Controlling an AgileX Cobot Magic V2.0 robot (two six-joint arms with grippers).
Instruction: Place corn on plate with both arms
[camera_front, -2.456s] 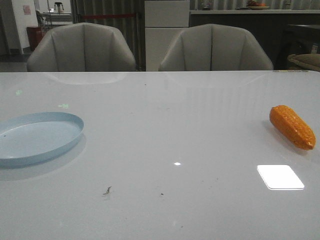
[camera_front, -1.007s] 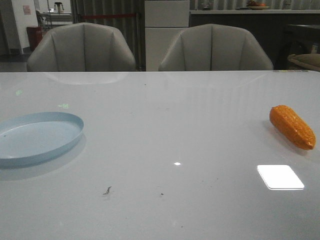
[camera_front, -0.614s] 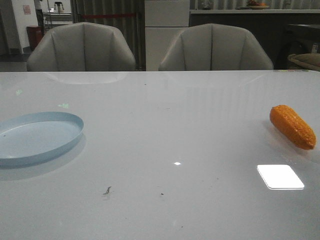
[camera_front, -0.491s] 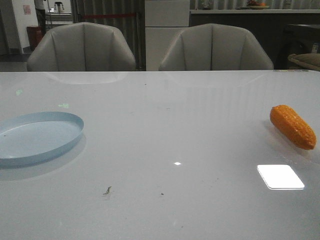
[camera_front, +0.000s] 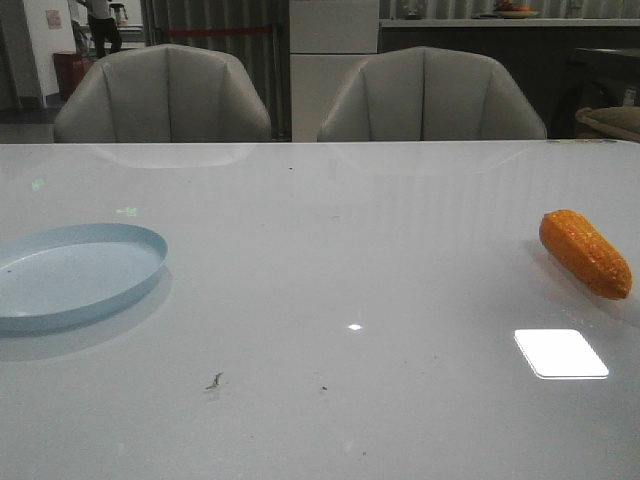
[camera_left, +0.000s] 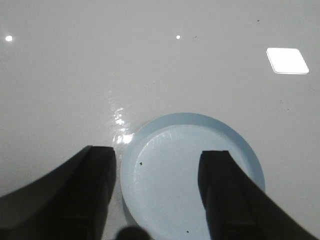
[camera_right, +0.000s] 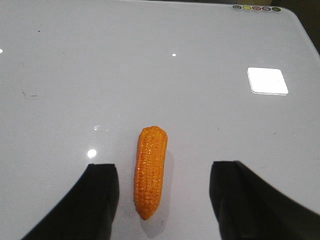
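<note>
The orange corn (camera_front: 586, 253) lies on the white table at the far right in the front view. The pale blue plate (camera_front: 70, 275) lies at the left edge. Neither arm shows in the front view. In the right wrist view my right gripper (camera_right: 165, 172) is open above the table, and the corn (camera_right: 150, 170) lies between its fingers, nearer one finger, untouched. In the left wrist view my left gripper (camera_left: 159, 162) is open above the plate (camera_left: 190, 170), which is empty.
Two grey chairs (camera_front: 165, 95) (camera_front: 430, 95) stand behind the table's far edge. A bright light reflection (camera_front: 560, 353) lies on the table near the corn. Small dark specks (camera_front: 214, 381) lie near the front.
The corn, the plate and the table have not moved. Only a person in the far background has come into view at the top left.
</note>
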